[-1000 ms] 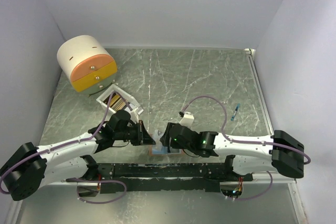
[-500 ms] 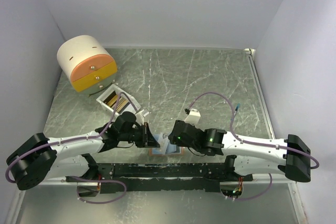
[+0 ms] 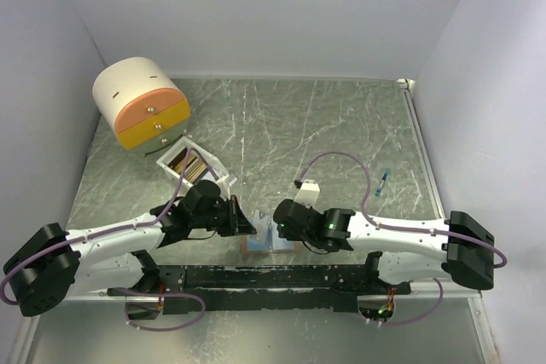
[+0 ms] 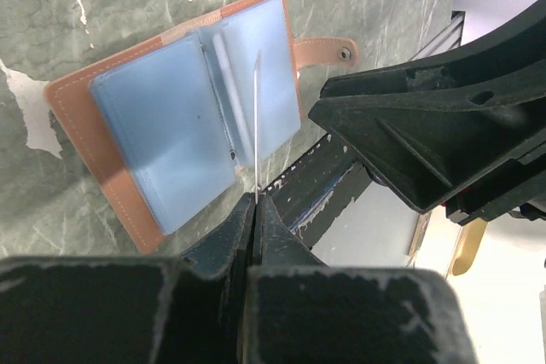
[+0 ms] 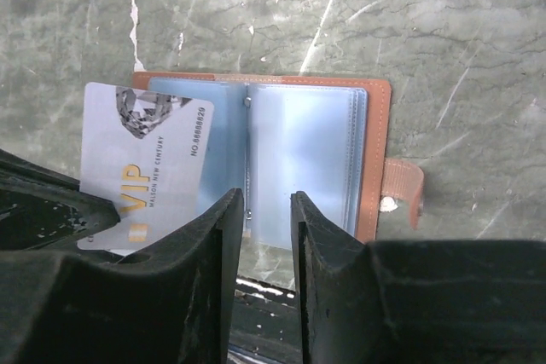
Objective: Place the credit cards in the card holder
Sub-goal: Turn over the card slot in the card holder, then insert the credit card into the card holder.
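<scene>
The right wrist view shows the face of a pale VIP card (image 5: 145, 159). The left wrist view shows it only edge-on, pinched in the closed left gripper (image 4: 256, 202) over the open card holder (image 5: 307, 159), while the right gripper (image 5: 260, 210) hangs above the fold, jaws slightly apart and holding nothing. From above, both grippers hide most of the holder at the table's (image 3: 324, 125) near edge; a white box (image 3: 217, 175) of cards (image 3: 191, 162) sits at its 10 o'clock, a round drawer unit (image 3: 141, 104) beyond.
</scene>
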Controlling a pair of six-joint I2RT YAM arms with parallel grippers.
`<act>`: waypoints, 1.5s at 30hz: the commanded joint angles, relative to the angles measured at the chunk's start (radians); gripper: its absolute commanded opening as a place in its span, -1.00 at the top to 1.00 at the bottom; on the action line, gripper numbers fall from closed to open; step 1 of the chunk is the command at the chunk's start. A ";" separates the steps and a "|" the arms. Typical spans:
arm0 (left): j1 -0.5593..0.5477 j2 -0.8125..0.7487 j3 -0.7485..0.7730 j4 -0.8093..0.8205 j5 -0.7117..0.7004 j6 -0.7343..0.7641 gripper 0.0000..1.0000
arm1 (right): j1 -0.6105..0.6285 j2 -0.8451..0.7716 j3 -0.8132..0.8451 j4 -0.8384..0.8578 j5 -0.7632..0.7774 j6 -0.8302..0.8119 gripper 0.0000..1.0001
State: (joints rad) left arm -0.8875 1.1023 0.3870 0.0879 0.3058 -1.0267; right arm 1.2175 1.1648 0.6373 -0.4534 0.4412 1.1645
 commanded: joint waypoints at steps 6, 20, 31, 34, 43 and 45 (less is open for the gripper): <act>-0.006 -0.027 -0.031 0.082 -0.020 -0.044 0.86 | -0.021 0.049 -0.046 0.028 0.020 0.010 0.50; -0.017 0.075 -0.077 0.224 -0.006 -0.203 0.86 | -0.045 0.111 -0.086 0.050 -0.015 0.040 0.58; -0.047 0.120 -0.099 0.249 -0.032 -0.252 0.86 | -0.046 0.087 -0.110 0.081 -0.023 0.042 0.58; -0.051 0.136 -0.095 0.250 -0.042 -0.248 0.87 | -0.046 0.091 -0.113 0.088 -0.030 0.043 0.58; -0.059 0.175 -0.080 0.265 -0.061 -0.223 0.86 | -0.046 0.086 -0.110 0.084 -0.030 0.042 0.59; -0.059 0.182 -0.082 0.265 -0.066 -0.222 0.86 | -0.047 0.084 -0.111 0.082 -0.029 0.043 0.59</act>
State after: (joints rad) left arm -0.9371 1.2682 0.2981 0.3256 0.2749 -1.2640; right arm 1.1744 1.2560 0.5430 -0.3645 0.4145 1.1931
